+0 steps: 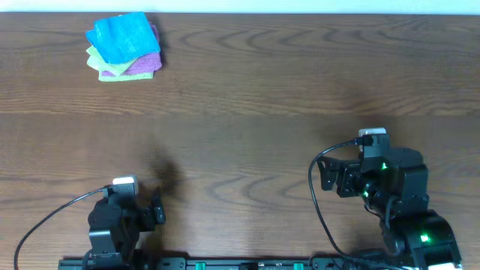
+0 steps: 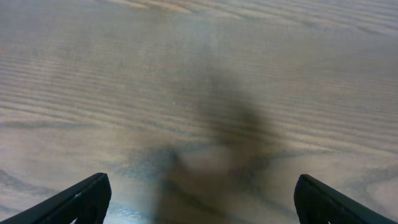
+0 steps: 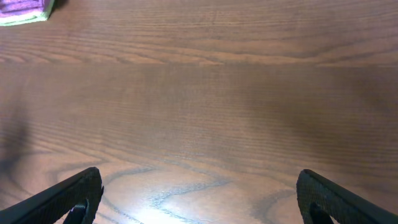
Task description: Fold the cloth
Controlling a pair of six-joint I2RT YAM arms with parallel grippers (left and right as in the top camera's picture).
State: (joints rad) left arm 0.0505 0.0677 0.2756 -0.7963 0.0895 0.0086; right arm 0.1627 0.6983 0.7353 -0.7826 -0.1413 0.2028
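Left fingers (image 2: pixel 81 202) and right fingers (image 3: pixel 69 198) gape wide, empty, partly cropped; cloth (image 1: pixel 120 36) mostly hides the stack (image 1: pixel 141 67) beneath.

No writing, label, brand, number or sign can be read in any view. The white patch (image 1: pixel 124 181) at 7 o'clock and the second white patch (image 1: pixel 373 133) at 4 o'clock are too small to show lettering.

The cloth (image 1: pixel 120 36), bright sky-blue and soft, is lying as a compact, slightly rumpled square at ten o'clock on the table (image 1: pixel 262 112), sitting skewed atop a purple cloth (image 1: pixel 146 64) and a green cloth (image 1: pixel 101 69).
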